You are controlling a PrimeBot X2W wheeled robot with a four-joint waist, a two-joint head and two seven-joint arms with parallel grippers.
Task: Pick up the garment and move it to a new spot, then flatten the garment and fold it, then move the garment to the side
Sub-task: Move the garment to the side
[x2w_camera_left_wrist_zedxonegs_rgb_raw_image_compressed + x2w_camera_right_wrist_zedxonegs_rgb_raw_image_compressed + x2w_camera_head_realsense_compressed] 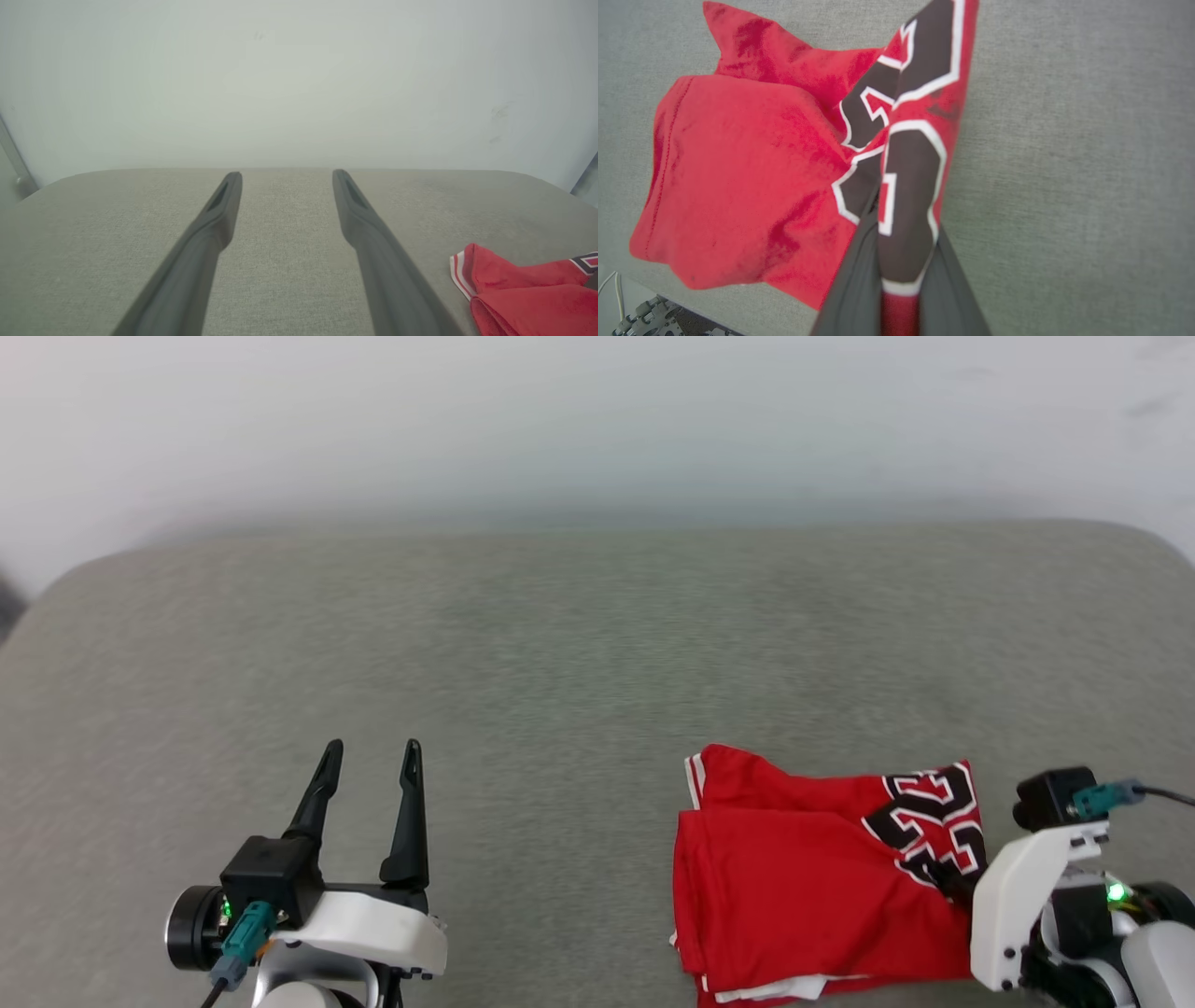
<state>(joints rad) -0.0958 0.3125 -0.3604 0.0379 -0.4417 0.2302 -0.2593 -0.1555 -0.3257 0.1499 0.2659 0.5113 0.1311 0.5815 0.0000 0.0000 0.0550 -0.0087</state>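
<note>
The garment (803, 887) lies folded in a red bundle at the near right of the grey padded table (560, 644), black white-outlined lettering on its right part and striped trim at its far left corner. My right gripper (954, 887) is shut on the bundle's right edge. In the right wrist view its fingers (852, 280) pinch a raised fold of lettered cloth, and the rest of the garment (738, 177) spreads to the left. My left gripper (373, 751) hovers open at the near left, well apart from the shirt. Between its fingers (210, 233) is bare table, with the garment's corner (528, 298) at the lower right.
A pale wall (597, 420) rises behind the table's far edge. The table's rounded far corners show at left and right. In the right wrist view the table's near edge runs across the lower left corner, with white cables and metal parts (630, 317) below it.
</note>
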